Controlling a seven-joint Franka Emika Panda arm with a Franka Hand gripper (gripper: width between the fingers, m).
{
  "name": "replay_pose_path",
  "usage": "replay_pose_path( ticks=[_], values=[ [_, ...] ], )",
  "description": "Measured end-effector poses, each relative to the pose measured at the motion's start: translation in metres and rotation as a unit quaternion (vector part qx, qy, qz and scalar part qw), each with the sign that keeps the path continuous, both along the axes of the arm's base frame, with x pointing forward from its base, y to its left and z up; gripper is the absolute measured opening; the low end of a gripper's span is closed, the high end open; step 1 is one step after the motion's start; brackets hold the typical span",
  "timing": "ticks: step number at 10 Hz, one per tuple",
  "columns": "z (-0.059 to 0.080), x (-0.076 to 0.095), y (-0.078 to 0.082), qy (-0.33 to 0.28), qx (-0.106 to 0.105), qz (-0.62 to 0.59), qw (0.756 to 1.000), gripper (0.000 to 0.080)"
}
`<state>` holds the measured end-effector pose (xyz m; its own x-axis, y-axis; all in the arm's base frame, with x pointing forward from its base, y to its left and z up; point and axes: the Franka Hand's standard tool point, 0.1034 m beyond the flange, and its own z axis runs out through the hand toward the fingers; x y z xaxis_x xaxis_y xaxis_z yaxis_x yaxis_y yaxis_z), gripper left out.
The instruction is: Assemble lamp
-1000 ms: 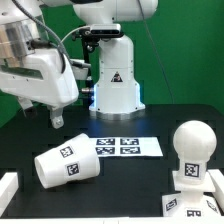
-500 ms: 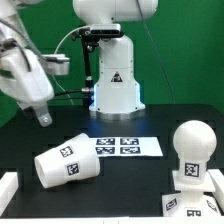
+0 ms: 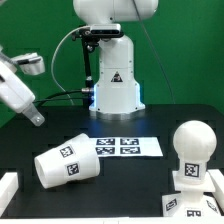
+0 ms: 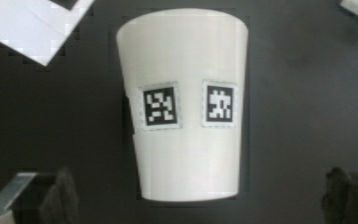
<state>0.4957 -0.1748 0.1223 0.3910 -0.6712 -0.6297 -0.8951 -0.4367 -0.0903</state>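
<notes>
On the black worktop (image 3: 30,140) the cone shade (image 3: 67,163) is lying on its side, just beside the marker board (image 3: 127,145). Well apart, at the exterior view's right, the bulb (image 3: 191,146) is standing upright on the square base (image 3: 196,186). Above the shade, the pincer (image 4: 179,196) is hovering spread, fingers (image 4: 48,192) flanking it without touching.

White arm reaching in from the exterior view's left, gripper (image 3: 37,119) angled downward, above the surface, fingers (image 4: 51,193) spread, nothing between them
</notes>
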Motion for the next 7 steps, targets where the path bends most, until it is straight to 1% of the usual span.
replay_pose_path(
  ticks=[1,2,3,4,5,6,7],
  values=[
    [-0.001,-0.008,-0.001,0.03,0.034,0.004,0.999,0.0699],
    [-0.003,-0.011,-0.006,0.053,0.06,0.004,0.997,0.0699],
    [-0.001,-0.01,-0.01,0.078,0.105,-0.019,0.991,0.0699],
    [-0.008,-0.007,-0.023,0.099,0.13,-0.039,0.986,0.0699],
    [-0.015,0.0,-0.028,0.096,0.122,-0.039,0.987,0.0699],
    [-0.021,-0.001,-0.025,0.104,0.123,-0.045,0.986,0.0699],
    [-0.035,-0.005,-0.027,0.113,0.129,-0.059,0.983,0.0699]
  ],
)
